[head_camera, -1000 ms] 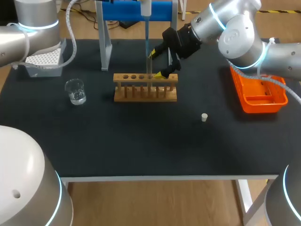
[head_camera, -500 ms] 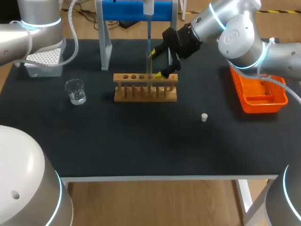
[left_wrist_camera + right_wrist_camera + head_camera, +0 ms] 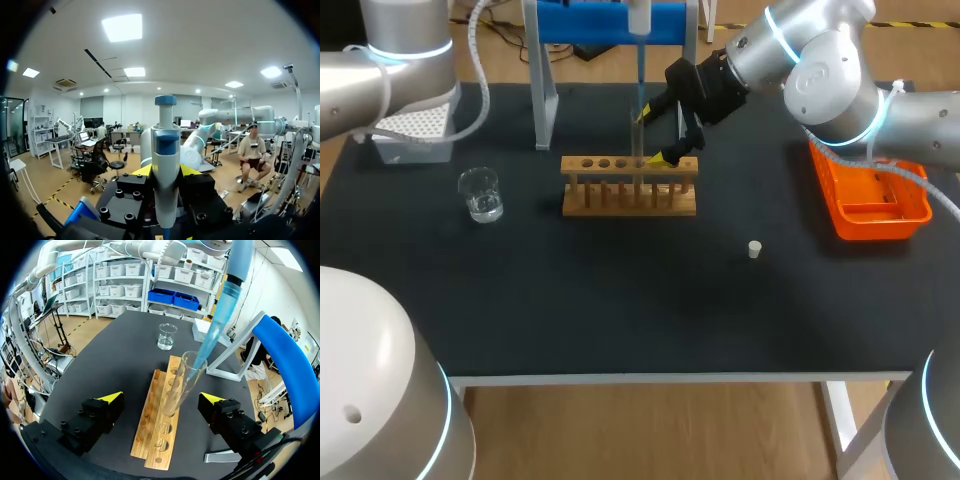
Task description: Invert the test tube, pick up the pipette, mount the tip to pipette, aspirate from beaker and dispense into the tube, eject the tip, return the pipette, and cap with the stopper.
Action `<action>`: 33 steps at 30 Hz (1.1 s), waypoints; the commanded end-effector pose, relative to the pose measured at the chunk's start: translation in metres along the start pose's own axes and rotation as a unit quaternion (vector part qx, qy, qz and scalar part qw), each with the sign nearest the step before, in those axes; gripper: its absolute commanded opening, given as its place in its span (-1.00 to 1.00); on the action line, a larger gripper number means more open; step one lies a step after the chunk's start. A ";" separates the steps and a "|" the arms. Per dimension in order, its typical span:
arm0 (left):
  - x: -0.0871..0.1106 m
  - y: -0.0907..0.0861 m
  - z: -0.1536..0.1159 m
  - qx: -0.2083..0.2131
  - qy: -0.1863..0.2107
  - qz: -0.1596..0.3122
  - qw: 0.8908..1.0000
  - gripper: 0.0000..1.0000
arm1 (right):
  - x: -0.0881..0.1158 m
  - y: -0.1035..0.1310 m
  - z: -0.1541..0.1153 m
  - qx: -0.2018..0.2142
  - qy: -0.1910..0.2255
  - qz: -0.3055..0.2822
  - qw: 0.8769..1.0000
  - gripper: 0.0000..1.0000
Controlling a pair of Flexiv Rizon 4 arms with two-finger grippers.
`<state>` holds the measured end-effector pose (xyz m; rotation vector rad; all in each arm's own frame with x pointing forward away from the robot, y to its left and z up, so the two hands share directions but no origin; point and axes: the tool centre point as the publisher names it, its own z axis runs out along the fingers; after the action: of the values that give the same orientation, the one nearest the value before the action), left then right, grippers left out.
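Item: pipette (image 3: pixel 165 165), white and blue; tip (image 3: pixel 215 332), translucent blue. Also rack (image 3: pixel 630 202), pale wood; bin (image 3: pixel 850 221), orange; table (image 3: pixel 620 300), black; stopper (image 3: pixel 754 249), white.

Black-topped table (image 3: pixel 570 300), wood floor (image 3: pixel 650 430), bright ceiling panels (image 3: pixel 122 27)

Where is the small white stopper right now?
Head view: the small white cylindrical stopper sits alone on the black table, right of centre, nearer the front than the wooden test tube rack and the orange plastic tray.

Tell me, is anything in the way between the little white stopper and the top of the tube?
Yes. The pipette has its tip poking into the mouth of the test tube, right where the stopper must go.
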<state>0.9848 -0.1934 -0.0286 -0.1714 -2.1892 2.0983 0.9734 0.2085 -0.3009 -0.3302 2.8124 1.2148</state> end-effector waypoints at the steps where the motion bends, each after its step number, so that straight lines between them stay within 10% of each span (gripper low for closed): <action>1: 0.003 0.002 0.001 0.001 -0.002 -0.002 1.000 -1.00 | 0.000 0.000 0.000 0.001 0.001 0.000 1.000 1.00; 33: -0.001 0.019 -0.012 0.008 -0.021 0.004 1.000 -1.00 | 0.000 0.000 0.000 0.001 0.001 0.000 1.000 1.00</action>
<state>0.9863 -0.1815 -0.0453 -0.1277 -2.2042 2.1368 0.9734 0.2085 -0.3009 -0.3302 2.8123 1.2148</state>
